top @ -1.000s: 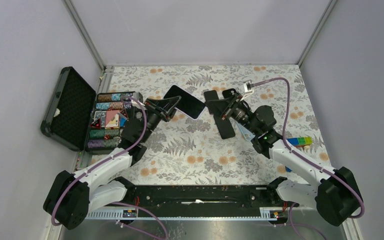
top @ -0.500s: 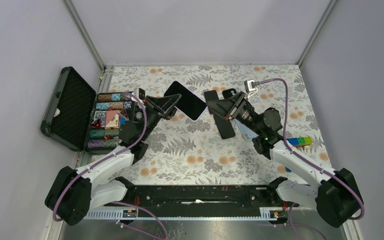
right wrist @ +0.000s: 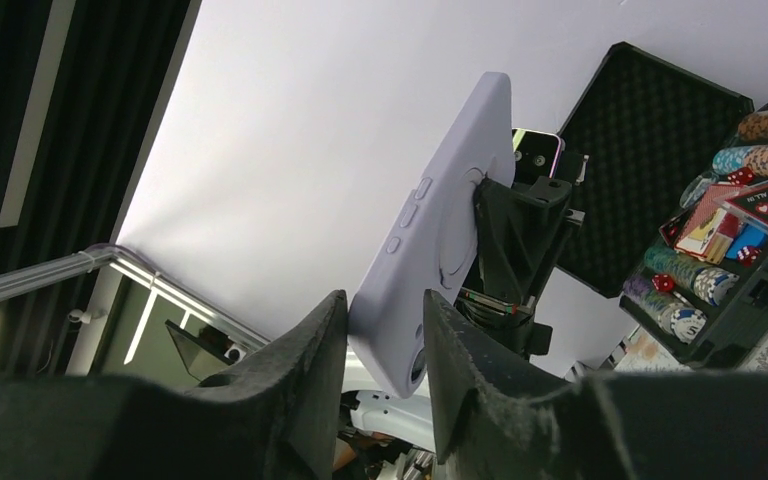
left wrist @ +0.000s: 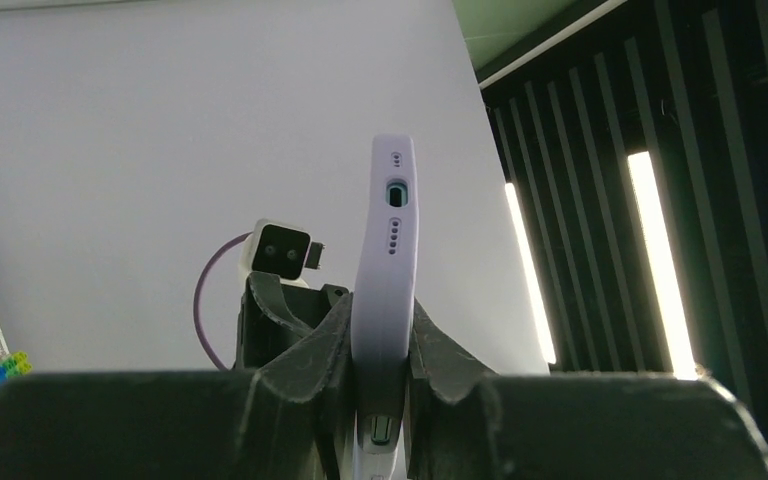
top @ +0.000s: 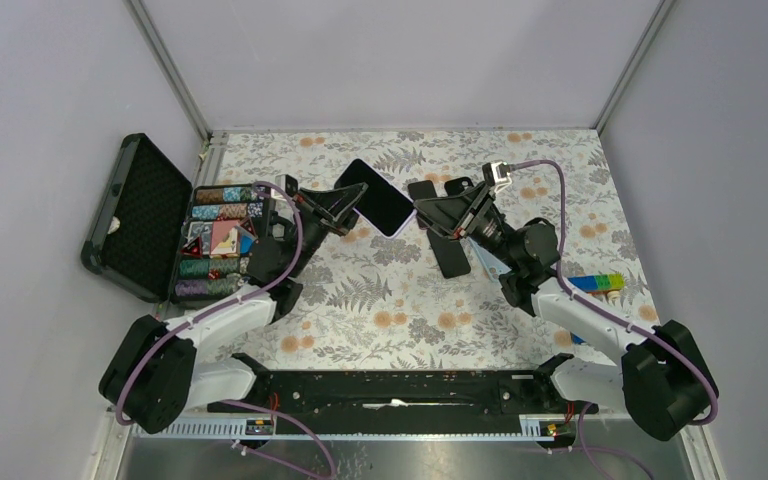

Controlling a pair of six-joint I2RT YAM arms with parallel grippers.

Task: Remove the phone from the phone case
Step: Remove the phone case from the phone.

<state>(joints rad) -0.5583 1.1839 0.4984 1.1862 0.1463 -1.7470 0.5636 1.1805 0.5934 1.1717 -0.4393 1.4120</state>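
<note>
Phone case (right wrist: 438, 245), lavender, is held up off the floral worktop (top: 380, 300), over the middle of its far half, and your two claws meet at it from either side. The phone (top: 373, 196) sits inside it, dark screen turned up toward the overhead camera. Your left gripper (top: 347, 209) is closed tight on the phone case: its wrist view shows both fingers pressed against the faces, with the port end standing straight up. Your right gripper (top: 428, 212) has its fingers parted astride the opposite end. They sit close to both faces, but you cannot tell from these views whether they are pinching or only straddling it. Below your right claw a dark flat slab (top: 451, 257) lies on the worktop. An open chip box (top: 141, 215) sits at the left edge, and coloured blocks (top: 600, 282) lie near the right edge.
</note>
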